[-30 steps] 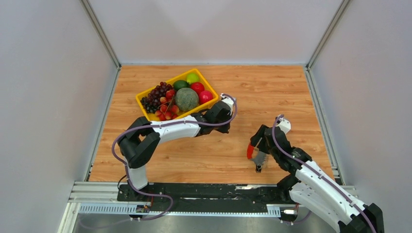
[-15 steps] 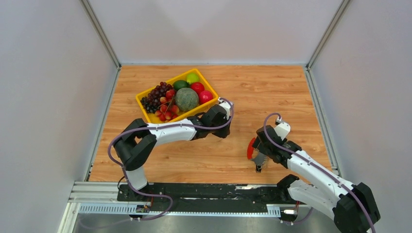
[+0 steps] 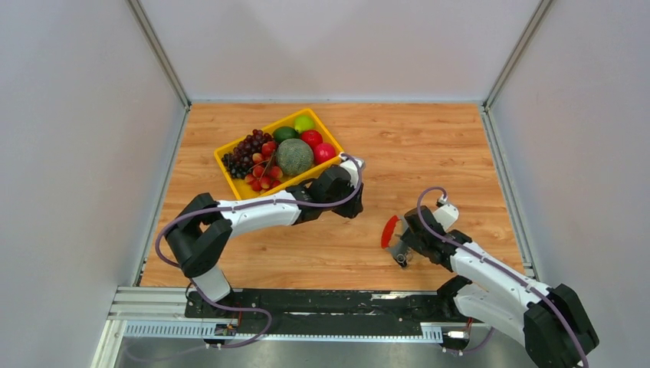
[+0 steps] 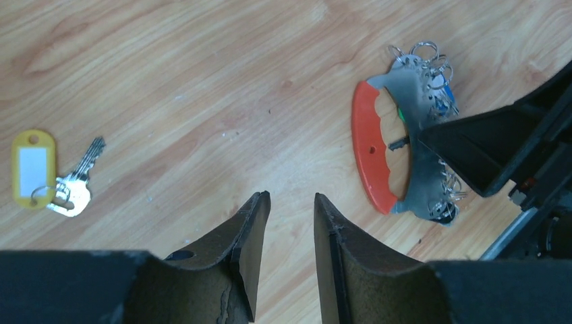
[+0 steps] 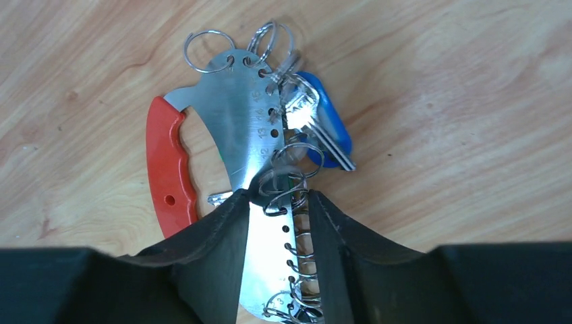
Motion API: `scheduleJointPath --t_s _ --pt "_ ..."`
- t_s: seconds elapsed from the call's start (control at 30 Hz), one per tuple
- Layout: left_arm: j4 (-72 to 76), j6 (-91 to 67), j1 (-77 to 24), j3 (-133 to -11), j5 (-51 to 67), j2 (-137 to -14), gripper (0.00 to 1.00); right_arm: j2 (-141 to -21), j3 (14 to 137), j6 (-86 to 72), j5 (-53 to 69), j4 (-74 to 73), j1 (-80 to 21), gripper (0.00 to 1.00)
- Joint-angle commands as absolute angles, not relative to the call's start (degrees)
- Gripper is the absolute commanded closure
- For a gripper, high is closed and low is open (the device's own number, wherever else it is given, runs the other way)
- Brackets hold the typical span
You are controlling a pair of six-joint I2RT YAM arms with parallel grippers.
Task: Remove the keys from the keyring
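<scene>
Right hand (image 5: 278,196) straddles the lower strip of the keyring (image 5: 236,115), its fingers partly apart with the silvery plate and wire rings between them; whether they actually clamp it cannot be told. Red fob (image 5: 165,162) curves along the plate's left side in the right wrist view, and a silver key with a blue tag (image 5: 330,135) lies against the rings at upper right. Left hand (image 4: 291,197) hovers over the wooden tabletop (image 4: 202,81), fingers narrowly apart and holding nothing. At the left edge of its view lies a loose key (image 4: 74,185) ringed to a yellow tag (image 4: 34,165), well apart from the keyring.
</scene>
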State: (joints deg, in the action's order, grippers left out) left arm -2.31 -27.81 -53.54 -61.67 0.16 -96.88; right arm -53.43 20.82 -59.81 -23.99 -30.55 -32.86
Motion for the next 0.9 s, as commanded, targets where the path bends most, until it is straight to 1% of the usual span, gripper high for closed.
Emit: scheduleJointPath --t_s 0.0,0.1,0.17,0.23,0.3,0.33,0.43,0.47,0.5,0.53,0.57,0.6,0.67,0.77,0.87 --pt "-1.13 -27.21 -53.62 -60.62 -0.72 -89.92 0.59 -54.01 19.11 -61.73 -18.31 -26.87 -32.83 0.58" --pt "-2.84 -25.76 -53.62 -59.0 -3.52 -85.28 0.58 -50.24 20.25 -58.17 -17.84 -26.32 -32.88 0.62" --pt "-2.86 -25.38 -53.58 -57.2 -5.14 -82.36 0.56 -47.19 20.76 -56.68 -17.87 -26.41 -32.88 0.68" --pt "-3.06 -25.17 -53.4 -55.73 -5.84 -79.99 0.55 -43.83 20.77 -56.26 -17.51 -26.35 -32.88 0.78" --pt "-3.58 -25.05 -53.28 -54.66 -5.7 -78.11 0.55 -40.56 20.36 -55.96 -16.76 -26.17 -32.87 0.94" --pt "-3.81 -25.01 -53.27 -54.18 -5.66 -77.6 0.55 -39.13 20.24 -55.43 -16.52 -25.89 -32.87 0.99" --pt "-5.06 -24.69 -53.31 -53.34 -5.57 -75.34 0.54 -35.92 20.31 -54.14 -16.93 -26.01 -32.86 1.0" --pt "-5.24 -24.6 -53.33 -52.89 -5.55 -74.98 0.54 -35.59 20.42 -54.11 -17.94 -26.54 -32.87 0.93" --pt "-5.26 -24.39 -53.3 -52.72 -5.34 -74.38 0.54 -35.87 20.69 -54.56 -19.19 -27.49 -32.87 0.65" --pt "-5.31 -24.28 -53.28 -52.42 -5.18 -73.99 0.53 -36.67 21.07 -54.66 -20.07 -28.11 -32.87 0.4" --pt "-5.43 -24.13 -53.31 -52.36 -4.85 -73.86 0.53 -37.76 21.43 -54.78 -20.97 -28.73 -32.83 0.24" --pt "-5.58 -24.11 -53.37 -52.35 -4.76 -73.66 0.53 -39.35 21.97 -55.35 -21.93 -29.63 -32.84 0.19" --pt "-5.62 -24.03 -53.31 -52.38 -4.44 -73.4 0.52 -43.16 23.02 -55.54 -22.91 -30.51 -32.87 0.19" --pt "-5.67 -23.93 -53.3 -52.47 -4.25 -73.12 0.53 -48.93 24.98 -55.88 -25.26 -31.28 -32.87 0.26" --pt "-6.54 -23.43 -53.3 -52.7 -4.37 -72.83 0.52 -52.74 26.12 -56.49 -28.08 -31.44 -32.82 0.35"
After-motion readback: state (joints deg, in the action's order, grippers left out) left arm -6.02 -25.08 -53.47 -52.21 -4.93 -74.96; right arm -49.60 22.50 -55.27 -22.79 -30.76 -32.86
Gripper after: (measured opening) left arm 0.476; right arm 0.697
